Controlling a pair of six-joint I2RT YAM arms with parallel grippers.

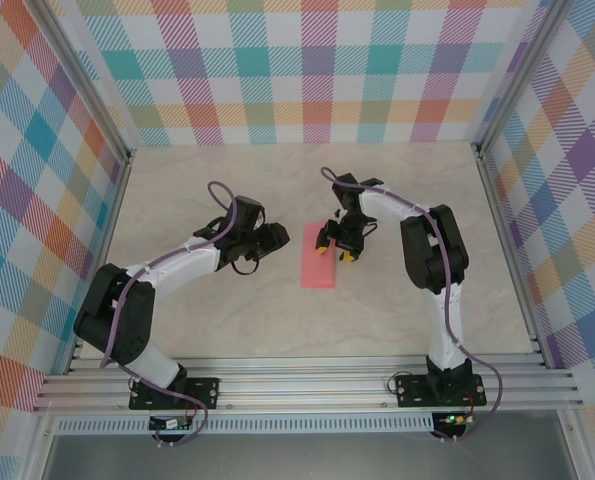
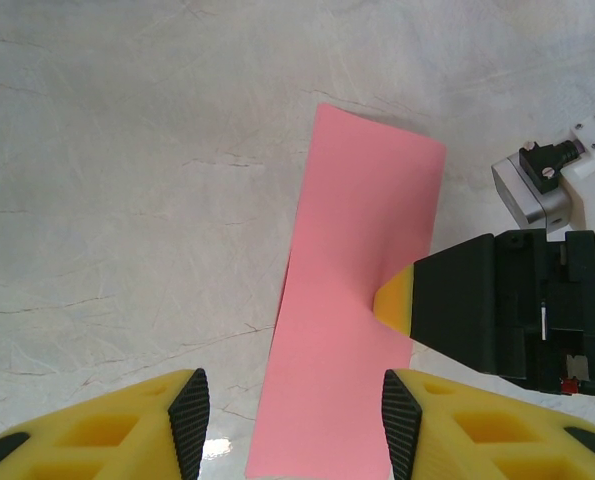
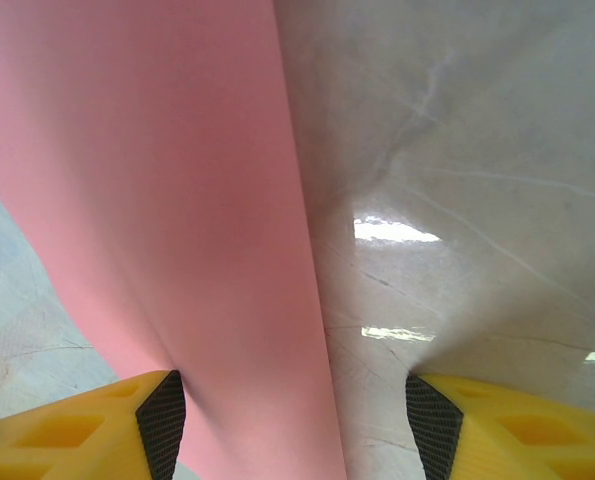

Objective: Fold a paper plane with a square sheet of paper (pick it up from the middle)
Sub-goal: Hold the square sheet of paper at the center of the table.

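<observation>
The left hand (image 2: 295, 432) is being held released at the bottom edge of its wrist view, its two pads standing apart with nothing clamped between them. Just beyond it, the square sheet of paper (image 2: 352, 240) is lying flat on the bench (image 2: 117, 200), running from bottom centre towards the upper right of that frame. It is being shown as a narrow rectangle, so it is being judged as already folded in half.

Farther on, at centre right, its long edge is being touched by one yellow fingertip (image 2: 393, 300) of the right hand (image 1: 335, 243), whose jaws are likewise being held apart, ungrasping. Whether that edge is being pressed down or lifted cannot be told.

The step in hand is being judged as finishing the half fold or starting the next one. The next move is being judged to call for one hand pinning the sheet while the other is turning a corner towards the crease.

One sheet, two hands and one bench are being counted.
</observation>
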